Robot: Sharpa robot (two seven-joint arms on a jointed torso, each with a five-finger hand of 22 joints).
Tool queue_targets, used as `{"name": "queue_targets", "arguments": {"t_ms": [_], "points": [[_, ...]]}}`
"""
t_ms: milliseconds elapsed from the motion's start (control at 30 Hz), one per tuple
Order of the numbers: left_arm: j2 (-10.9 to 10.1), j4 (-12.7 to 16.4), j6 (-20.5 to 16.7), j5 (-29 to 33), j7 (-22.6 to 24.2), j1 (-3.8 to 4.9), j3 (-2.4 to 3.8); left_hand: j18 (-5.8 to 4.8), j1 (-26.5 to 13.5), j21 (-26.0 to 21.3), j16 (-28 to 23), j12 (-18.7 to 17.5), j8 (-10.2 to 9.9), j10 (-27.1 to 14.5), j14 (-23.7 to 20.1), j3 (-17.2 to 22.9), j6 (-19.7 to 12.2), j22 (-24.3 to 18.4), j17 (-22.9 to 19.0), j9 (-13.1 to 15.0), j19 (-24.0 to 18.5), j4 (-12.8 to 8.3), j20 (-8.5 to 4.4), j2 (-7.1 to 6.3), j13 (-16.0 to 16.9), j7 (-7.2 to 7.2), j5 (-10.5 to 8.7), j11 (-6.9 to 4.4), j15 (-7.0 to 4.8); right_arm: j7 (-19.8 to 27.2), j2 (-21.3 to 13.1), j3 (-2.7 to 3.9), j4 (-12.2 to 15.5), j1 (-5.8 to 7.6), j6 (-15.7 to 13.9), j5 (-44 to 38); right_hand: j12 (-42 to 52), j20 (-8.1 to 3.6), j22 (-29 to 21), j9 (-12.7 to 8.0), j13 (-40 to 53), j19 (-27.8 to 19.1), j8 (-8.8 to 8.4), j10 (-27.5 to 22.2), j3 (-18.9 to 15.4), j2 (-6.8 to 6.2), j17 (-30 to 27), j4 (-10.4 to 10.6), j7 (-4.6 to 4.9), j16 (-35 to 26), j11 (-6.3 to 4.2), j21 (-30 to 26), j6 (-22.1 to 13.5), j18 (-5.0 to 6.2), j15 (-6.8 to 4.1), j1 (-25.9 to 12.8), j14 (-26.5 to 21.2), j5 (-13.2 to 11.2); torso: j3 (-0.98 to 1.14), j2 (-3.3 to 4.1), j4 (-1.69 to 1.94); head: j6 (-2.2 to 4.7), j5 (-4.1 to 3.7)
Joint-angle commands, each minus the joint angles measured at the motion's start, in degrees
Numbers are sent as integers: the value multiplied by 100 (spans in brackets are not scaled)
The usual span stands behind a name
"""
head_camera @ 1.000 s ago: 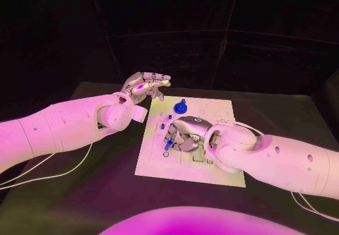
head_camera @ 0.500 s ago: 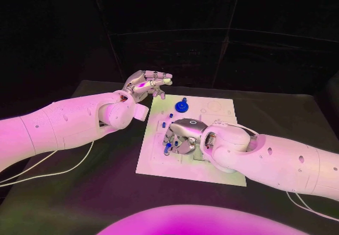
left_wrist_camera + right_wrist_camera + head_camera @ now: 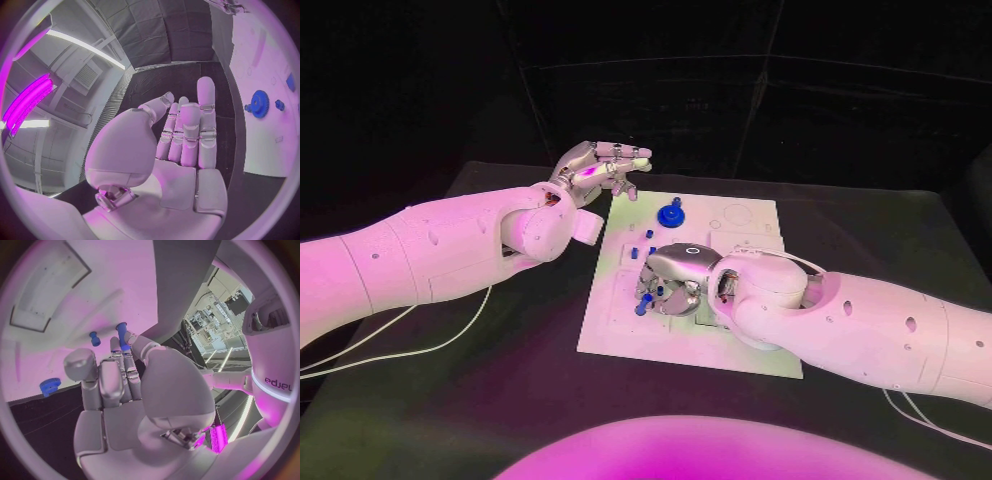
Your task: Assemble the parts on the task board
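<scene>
The white task board (image 3: 733, 340) lies in the middle of the black table. My right hand (image 3: 672, 281) hovers low over the board's left half, fingers curled down, and pinches a slim blue peg (image 3: 122, 335) at its fingertips; the peg's tip (image 3: 643, 303) pokes out beneath the hand. A second short blue peg (image 3: 94, 338) stands in the board just beside it. A blue gear (image 3: 672, 213) sits at the board's far end. My left hand (image 3: 600, 170) is raised off the board's far left corner, fingers part bent and close together, holding nothing.
Three small blue pegs (image 3: 648, 237) (image 3: 632, 255) stand along the board's left edge between gear and right hand. The left wrist view shows the gear (image 3: 259, 103) with a small blue piece (image 3: 279, 104) next to it. Black table (image 3: 473, 380) surrounds the board.
My right hand has crept slightly left and down over the board with the peg. The left hand has stayed almost still.
</scene>
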Motion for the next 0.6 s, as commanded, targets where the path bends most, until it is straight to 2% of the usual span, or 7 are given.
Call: {"name": "queue_targets", "arguments": {"t_ms": [33, 300, 467, 600], "points": [[-1, 5, 82, 5, 20, 6, 1, 73, -31, -33, -17, 32, 20, -19, -37, -30, -9, -8, -5, -5, -44, -7, 0, 44, 7, 17, 13, 7, 1, -71, 13, 1, -21, -2, 206, -86, -26, 22, -6, 4, -9, 2, -1, -9, 40, -49, -1, 1, 27, 25, 32, 19, -14, -25, 8, 11, 143, 34, -4, -1, 7, 4, -20], [-6, 9, 81, 5, 18, 6, 1, 73, -31, -33, -17, 32, 20, -19, -37, -30, -9, -8, -5, -5, -44, -7, 0, 44, 7, 17, 13, 7, 1, -119, 62, -13, -62, -29, 171, -157, -53, 29, -22, 1, -9, -11, -17, -25, 41, -61, -25, 4, 37, 16, 43, 10, -37, -23, 17, -16, 136, 26, -2, -5, 0, 2, -8], [-5, 8, 82, 5, 17, 6, 1, 73, -31, -33, -17, 32, 20, -19, -37, -30, -9, -8, -5, -5, -44, -7, 0, 44, 7, 17, 13, 7, 1, -121, 85, -74, -63, -39, 57, -209, -100, 44, -32, -7, -9, -25, -57, -65, 40, -99, -34, 3, 61, 17, 65, 5, -103, -21, 35, -56, 129, 21, -3, -7, 0, 1, -1], [-4, 6, 83, 5, 16, 6, 1, 73, -31, -33, -17, 32, 20, -19, -37, -30, -9, -8, -5, -5, -44, -7, 0, 44, 7, 17, 13, 7, 1, -73, 106, -97, -64, -42, -42, -220, -173, 71, -31, -13, -11, -35, -111, -153, 6, -170, -49, 23, 94, 18, 105, 7, -198, -22, 68, -141, 122, 28, -3, -6, 2, 0, 2]]}}
